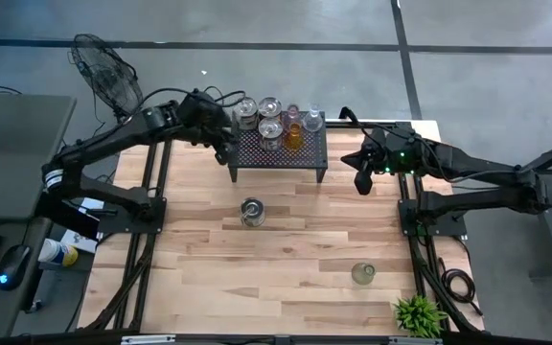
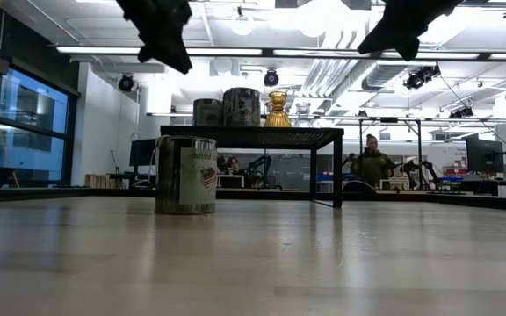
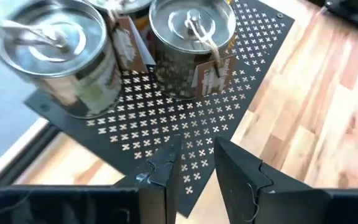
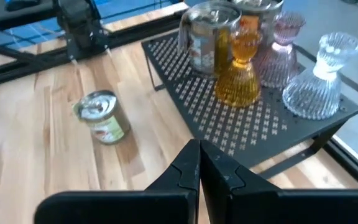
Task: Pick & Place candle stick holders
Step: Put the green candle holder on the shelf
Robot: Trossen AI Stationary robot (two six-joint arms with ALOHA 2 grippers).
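Several candle stick holders stand on the black perforated stand (image 1: 278, 151) beside silvery metal cans: an amber one (image 4: 238, 68), a pink one (image 4: 278, 50) and a clear ribbed one (image 4: 322, 78). Another silvery can (image 1: 252, 212) stands upright on the table in front of the stand, and a greenish glass holder (image 1: 363, 273) stands near the right front. My left gripper (image 3: 197, 165) hovers open over the stand's left end with nothing between its fingers. My right gripper (image 4: 199, 165) is shut and empty, raised off the stand's right end.
A small green potted plant (image 1: 420, 314) sits at the table's near right corner. A fan (image 1: 103, 69) stands beyond the far left corner. Bare wood lies across the middle and near side of the table (image 1: 286, 287).
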